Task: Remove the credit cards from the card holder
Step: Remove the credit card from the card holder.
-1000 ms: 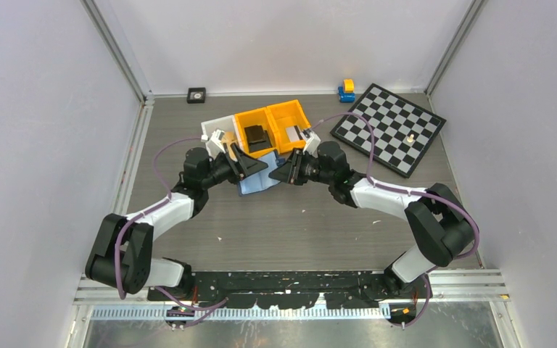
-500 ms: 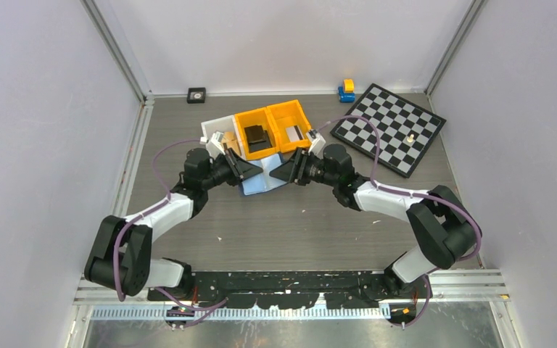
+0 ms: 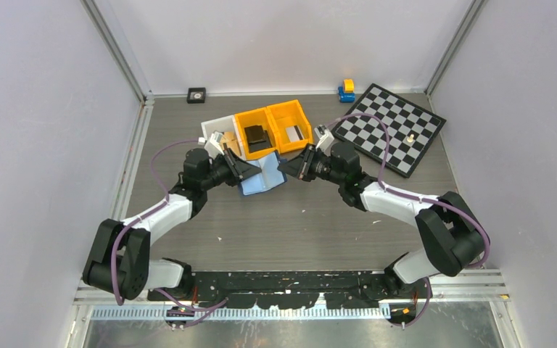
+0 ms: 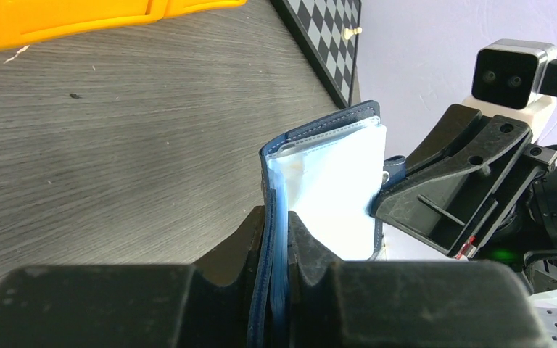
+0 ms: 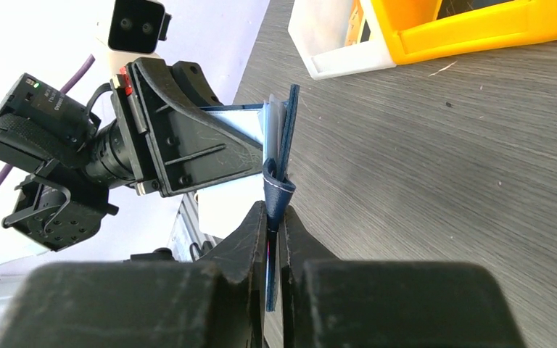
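Note:
The navy card holder [image 3: 264, 176] hangs open between my two grippers, just in front of the bins. My left gripper [image 3: 251, 172] is shut on one edge of it. In the left wrist view the card holder [image 4: 330, 181] stands edge-on with its pale inside showing, clamped in the left gripper [image 4: 279, 239]. My right gripper [image 3: 284, 166] is shut on the holder's navy snap tab [image 5: 278, 190]. In the right wrist view the tab runs down into the right gripper [image 5: 274, 221]. The credit cards are hidden.
Two orange bins [image 3: 272, 116] and a white bin [image 3: 216, 129] sit just behind the grippers; a black block [image 3: 255, 135] lies in one orange bin. A chessboard [image 3: 392, 127] lies at the back right, with a blue-and-yellow toy [image 3: 347, 90] beside it. A small black square [image 3: 196, 94] sits by the back wall.
My left gripper has closed on the holder. The right gripper opened, shut again on the tab and drew back to the right, spreading the holder.

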`<state>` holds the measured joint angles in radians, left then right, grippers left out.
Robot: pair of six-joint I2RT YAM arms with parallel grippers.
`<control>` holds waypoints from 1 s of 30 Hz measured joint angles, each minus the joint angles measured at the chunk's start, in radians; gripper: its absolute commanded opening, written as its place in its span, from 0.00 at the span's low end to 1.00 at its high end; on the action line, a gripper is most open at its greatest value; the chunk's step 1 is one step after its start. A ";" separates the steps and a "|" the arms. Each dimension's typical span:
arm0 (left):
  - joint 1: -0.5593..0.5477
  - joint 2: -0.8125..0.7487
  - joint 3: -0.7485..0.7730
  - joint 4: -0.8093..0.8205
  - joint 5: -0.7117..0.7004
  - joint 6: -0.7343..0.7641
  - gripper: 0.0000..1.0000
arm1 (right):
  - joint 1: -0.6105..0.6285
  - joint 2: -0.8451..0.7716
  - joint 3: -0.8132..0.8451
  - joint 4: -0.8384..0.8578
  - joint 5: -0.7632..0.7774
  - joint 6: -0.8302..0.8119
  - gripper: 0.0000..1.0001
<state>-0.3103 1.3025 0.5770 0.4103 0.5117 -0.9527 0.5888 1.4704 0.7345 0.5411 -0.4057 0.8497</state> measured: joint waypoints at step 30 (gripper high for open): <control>0.007 0.020 -0.005 0.085 0.058 -0.037 0.67 | 0.083 0.053 0.068 -0.026 0.006 -0.082 0.01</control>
<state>-0.3035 1.3228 0.5716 0.4950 0.5697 -0.9897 0.6716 1.5230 0.8028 0.5148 -0.3992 0.7677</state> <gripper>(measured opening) 0.677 0.112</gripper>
